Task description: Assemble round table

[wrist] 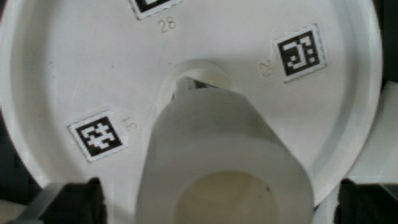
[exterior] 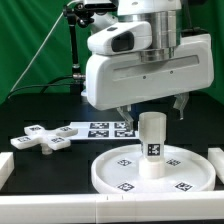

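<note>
Round table status for you: the disc (exterior: 118, 172) lies flat on the black table (exterior: 50, 185), rim up, and the leg (exterior: 152, 146) stands upright right in the middle of it, touching the disc floor. In the wrist view you're looking straight down the leg (wrist: 217, 150) onto its hollow top, with the disc (wrist: 71, 70) spread out around it and 3 of its square tags showing. Your gripper (exterior: 154, 115) hangs directly above the disc's centre with the jaws spread wide, 1 finger on each side of the leg's top. It's grasping nothing, and I can see gaps between the fingers and the leg. The foot (exterior: 45, 140) is lying flat off the disc, well apart from it toward the exterior view's left. The marker board (exterior: 100, 128) sits behind the disc, between it and the foot's far side. 2 white blocks flank the disc near the front edge, 1 (exterior: 5, 170) toward the exterior view's left and 1 (exterior: 215, 160) toward the right, neither touching the disc as far as I can tell.
</note>
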You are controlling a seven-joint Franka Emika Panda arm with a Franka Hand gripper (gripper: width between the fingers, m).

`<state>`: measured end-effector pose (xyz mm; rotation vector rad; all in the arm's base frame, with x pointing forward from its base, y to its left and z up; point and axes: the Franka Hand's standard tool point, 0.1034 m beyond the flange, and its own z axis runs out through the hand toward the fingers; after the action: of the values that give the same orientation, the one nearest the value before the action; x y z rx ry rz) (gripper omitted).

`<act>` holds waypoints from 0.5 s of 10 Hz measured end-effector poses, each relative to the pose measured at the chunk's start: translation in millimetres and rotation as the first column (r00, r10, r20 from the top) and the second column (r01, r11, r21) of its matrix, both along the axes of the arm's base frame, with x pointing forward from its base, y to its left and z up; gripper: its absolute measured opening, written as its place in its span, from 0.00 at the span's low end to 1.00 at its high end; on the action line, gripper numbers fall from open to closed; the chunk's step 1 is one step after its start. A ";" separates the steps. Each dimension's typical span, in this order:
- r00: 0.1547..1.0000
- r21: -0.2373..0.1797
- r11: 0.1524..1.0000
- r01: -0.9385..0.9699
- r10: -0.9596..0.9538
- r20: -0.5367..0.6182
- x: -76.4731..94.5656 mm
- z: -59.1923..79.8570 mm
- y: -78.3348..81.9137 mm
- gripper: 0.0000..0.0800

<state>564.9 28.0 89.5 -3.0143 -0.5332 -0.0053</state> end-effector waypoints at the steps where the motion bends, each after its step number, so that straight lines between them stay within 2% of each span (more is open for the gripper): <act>1: 1.000 0.001 1.000 -0.002 0.002 -0.003 -1.3 -1.7 -1.2 0.78; 2: 1.000 0.001 1.000 -0.004 0.004 -0.007 -3.3 -3.0 0.0 0.78; 3: 1.000 0.001 1.000 -0.005 0.005 -0.008 -3.8 -3.5 0.2 0.56; 4: 1.000 0.001 1.000 0.004 -0.004 -0.009 -3.8 -3.5 0.2 0.56; 5: 1.000 0.001 1.000 0.012 -0.012 -0.010 -3.8 -3.5 0.3 0.51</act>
<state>561.1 28.2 86.0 -3.0149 -0.5137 0.0083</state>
